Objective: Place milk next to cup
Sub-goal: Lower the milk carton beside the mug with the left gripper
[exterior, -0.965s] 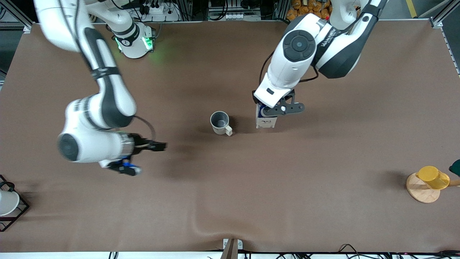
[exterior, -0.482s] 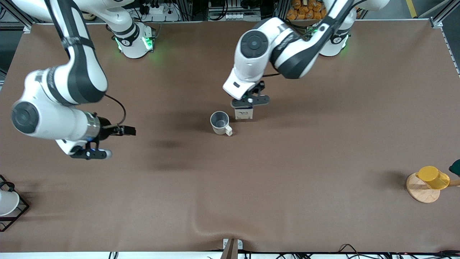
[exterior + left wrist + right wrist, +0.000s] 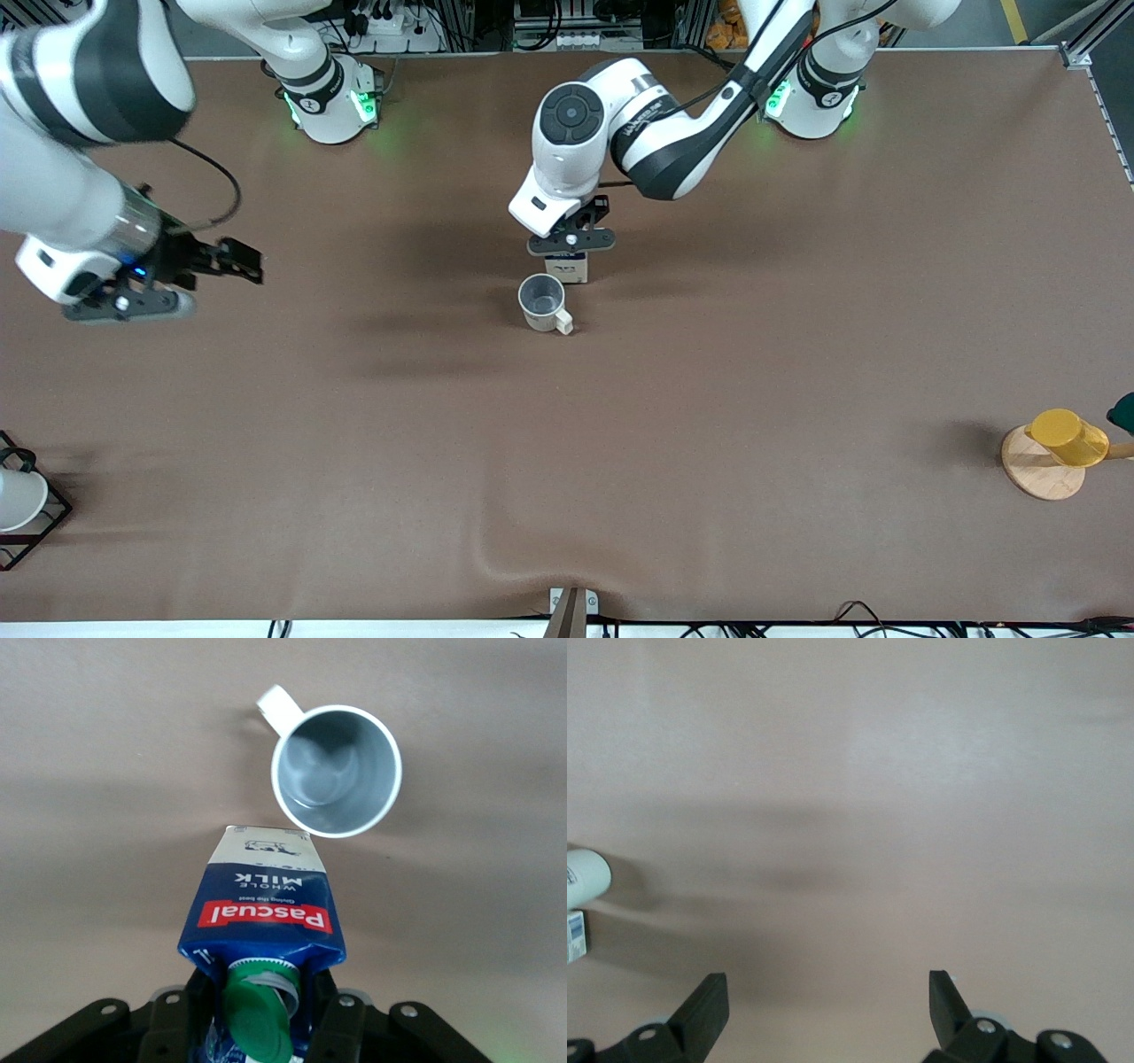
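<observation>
The brown table [image 3: 709, 399] fills the frame; at upper centre the left gripper [image 3: 568, 246] is clenched on the milk [image 3: 567, 266], carton upright just above the cup [image 3: 542, 301] — close beside it. At the left edge the right gripper [image 3: 232, 259] hangs over bare table, jaws spread wide, empty.

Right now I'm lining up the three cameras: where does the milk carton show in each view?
Front view: milk carton under the left gripper, just above the cream mug.
Left wrist view: lower centre, gripped at its top.
Right wrist view: only an edge, beside the mug.
Shared landmark: the mug.
</observation>
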